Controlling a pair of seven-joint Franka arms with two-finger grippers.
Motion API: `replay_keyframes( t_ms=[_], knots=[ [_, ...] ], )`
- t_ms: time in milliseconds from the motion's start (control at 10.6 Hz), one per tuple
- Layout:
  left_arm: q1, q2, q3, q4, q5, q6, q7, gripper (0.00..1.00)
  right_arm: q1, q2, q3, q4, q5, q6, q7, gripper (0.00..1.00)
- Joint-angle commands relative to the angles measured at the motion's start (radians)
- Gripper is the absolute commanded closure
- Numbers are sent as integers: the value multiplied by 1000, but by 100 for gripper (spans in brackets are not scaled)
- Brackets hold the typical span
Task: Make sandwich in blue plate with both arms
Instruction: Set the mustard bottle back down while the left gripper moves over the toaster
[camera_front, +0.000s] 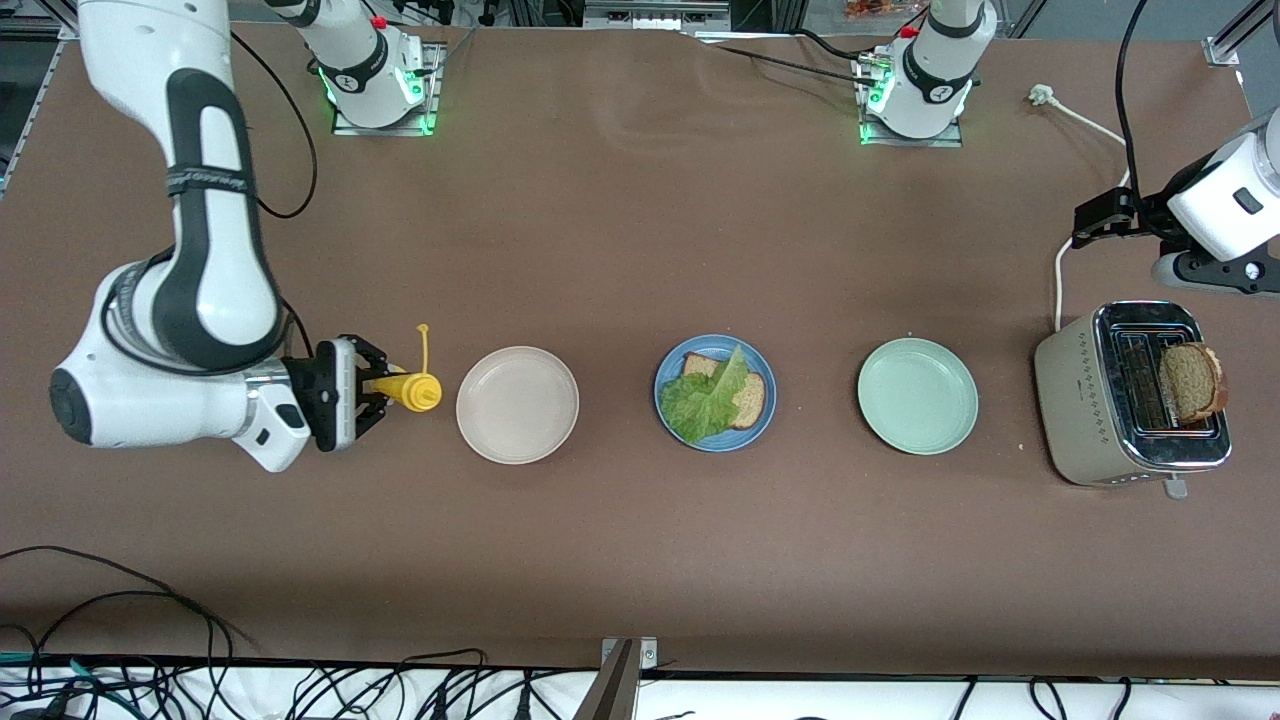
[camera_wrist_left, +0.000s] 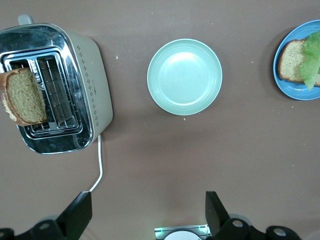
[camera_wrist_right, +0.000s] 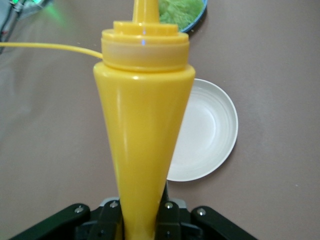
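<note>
The blue plate (camera_front: 742, 438) lies mid-table with one brown bread slice (camera_front: 751, 400) and a green lettuce leaf (camera_front: 705, 402) on top of it. A second bread slice (camera_front: 1192, 380) sticks out of the toaster (camera_front: 1090, 395). My right gripper (camera_front: 368, 392) is shut on a yellow squeeze bottle (camera_front: 408, 391), held mostly upright but leaning, nozzle toward the off-white plate (camera_front: 517, 404). The right wrist view shows the bottle (camera_wrist_right: 142, 125) between the jaws of my right gripper (camera_wrist_right: 142, 217). My left gripper (camera_front: 1100, 215) is open and empty (camera_wrist_left: 145, 212), over the table by the toaster's cord.
A mint-green plate (camera_front: 917, 396) lies between the blue plate and the toaster. The toaster's white cord (camera_front: 1058, 280) runs to a plug near the table's far edge. In the left wrist view are the toaster (camera_wrist_left: 92, 85), the mint plate (camera_wrist_left: 184, 76) and the blue plate's edge (camera_wrist_left: 292, 90).
</note>
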Motion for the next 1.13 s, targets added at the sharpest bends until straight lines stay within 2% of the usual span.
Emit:
replay_keyframes(
  t_ms=[0,188,282,564,752,940,1034],
  knots=[
    [12,11,5,27,23,-22,8,0,-81,99,22,-3,170,-24,-219,100],
    [33,21,7,27,25,-17,24,0,-117,179,20,3,294,-25,-357,100],
    [49,37,7,27,23,-14,48,0,-124,202,20,7,319,-25,-385,100],
    [163,118,7,48,22,48,179,0,-170,253,51,26,333,-24,-478,100],
    [228,178,7,61,42,107,280,0,-202,325,71,67,387,-25,-569,100],
    [254,228,7,61,89,171,303,0,-270,392,156,113,388,-24,-645,100],
    [271,247,8,61,92,191,303,0,-288,405,175,113,388,-24,-655,100]
  ],
)
